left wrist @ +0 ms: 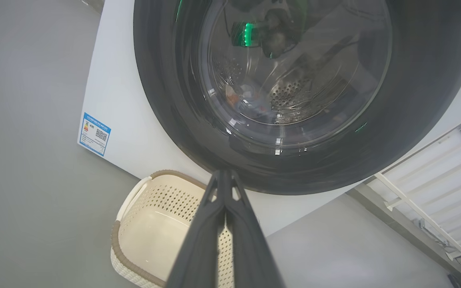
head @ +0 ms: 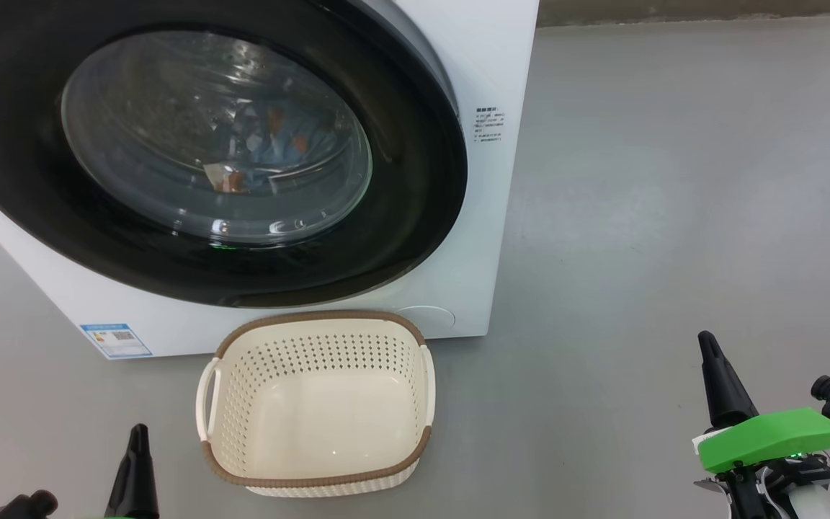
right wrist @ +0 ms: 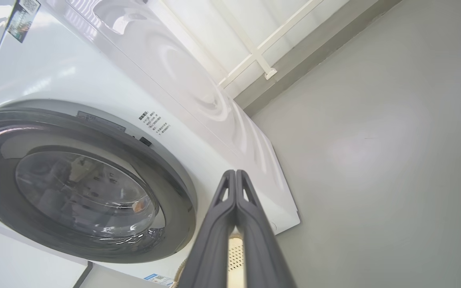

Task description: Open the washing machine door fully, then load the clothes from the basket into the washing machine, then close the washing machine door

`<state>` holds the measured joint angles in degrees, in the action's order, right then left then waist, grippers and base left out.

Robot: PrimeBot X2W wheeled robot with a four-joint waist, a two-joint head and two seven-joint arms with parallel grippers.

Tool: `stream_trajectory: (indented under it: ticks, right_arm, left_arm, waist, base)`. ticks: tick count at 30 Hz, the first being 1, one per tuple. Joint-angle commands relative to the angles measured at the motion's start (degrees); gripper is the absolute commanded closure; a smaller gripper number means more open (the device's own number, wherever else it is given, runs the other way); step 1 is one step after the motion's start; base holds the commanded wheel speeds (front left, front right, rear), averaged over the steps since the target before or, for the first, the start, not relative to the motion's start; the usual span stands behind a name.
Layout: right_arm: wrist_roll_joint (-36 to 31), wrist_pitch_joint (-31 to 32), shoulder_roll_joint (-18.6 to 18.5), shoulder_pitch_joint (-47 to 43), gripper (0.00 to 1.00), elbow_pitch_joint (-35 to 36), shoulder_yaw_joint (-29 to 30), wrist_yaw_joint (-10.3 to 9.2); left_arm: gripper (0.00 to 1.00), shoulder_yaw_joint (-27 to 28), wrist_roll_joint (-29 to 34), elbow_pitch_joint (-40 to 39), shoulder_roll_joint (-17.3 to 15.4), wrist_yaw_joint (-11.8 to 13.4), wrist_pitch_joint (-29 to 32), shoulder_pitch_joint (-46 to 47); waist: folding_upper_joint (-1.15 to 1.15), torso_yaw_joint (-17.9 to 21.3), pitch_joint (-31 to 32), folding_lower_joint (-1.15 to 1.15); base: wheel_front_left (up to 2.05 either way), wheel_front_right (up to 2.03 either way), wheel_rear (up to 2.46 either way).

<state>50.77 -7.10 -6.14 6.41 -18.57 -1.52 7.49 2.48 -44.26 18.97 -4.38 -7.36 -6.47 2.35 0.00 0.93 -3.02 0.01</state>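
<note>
Left wrist view first: the left gripper (left wrist: pixel 224 176) has its two dark fingers pressed together tip to tip, nothing between them, aimed up at the bottom of the washing machine door (left wrist: pixel 166 100). Over to the right gripper (right wrist: pixel 235 176), and it's the same story: fingers pinched flat together, carrying nothing, pointing past the machine's right front corner with bare grey floor (right wrist: pixel 374 160) off to the side. From the head camera, both sit low, one at each bottom corner, well apart from everything, and they look parked rather than reaching. Between them, just in front of the washing machine (head: pixel 487 238), stands the basket (head: pixel 318 315), upright, its cream bottom bare with no garments in it. And there they are: the clothes (head: pixel 278 144), light blue with orange patches, lying low in the drum behind the glass bowl. The glossy black door sits flush against the white front, so it reads as closed. There's a blue label sticker (head: pixel 116 340) at the machine's lower left corner. My call: loading is done, the door is to, and the job looks all but finished. Pinched, empty fingers fit that.
</note>
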Motion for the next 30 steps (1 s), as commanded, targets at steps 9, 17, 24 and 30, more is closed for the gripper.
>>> stream_trajectory:
  ticks: [9, 17, 24, 30]
  right_arm:
    - [6.3, 1.7, -0.2, 0.9, 1.00, 2.0, 0.9, 0.01]
    - [10.6, 3.0, 0.1, 0.8, 1.00, 2.3, 1.6, 0.01]
    - [13.9, 4.0, 0.3, 0.7, 1.00, 2.5, 2.2, 0.01]
    - [17.1, 5.0, 0.6, 0.6, 1.00, 2.7, 2.7, 0.00]
  left_arm:
    - [1.00, 1.6, -6.8, -2.1, -0.4, 0.0, 1.8, 2.3]
    - [1.00, 1.9, -11.7, -2.4, -0.2, -0.1, 3.1, 2.5]
    - [1.00, 2.1, -15.4, -2.6, 0.0, -0.1, 4.1, 2.7]
    - [1.00, 2.3, -19.1, -2.8, 0.2, -0.1, 5.2, 2.9]
  waist:
    - [0.00, -0.1, 0.4, 0.00]
    - [0.00, -0.2, 0.7, 0.00]
    - [0.00, -0.3, 0.9, 0.00]
    - [0.00, -0.4, 1.2, 0.00]
  base:
    - [0.00, 0.00, 0.00]
    - [0.00, 0.00, 0.00]
    - [0.00, 0.00, 0.00]
    - [0.00, 0.00, 0.00]
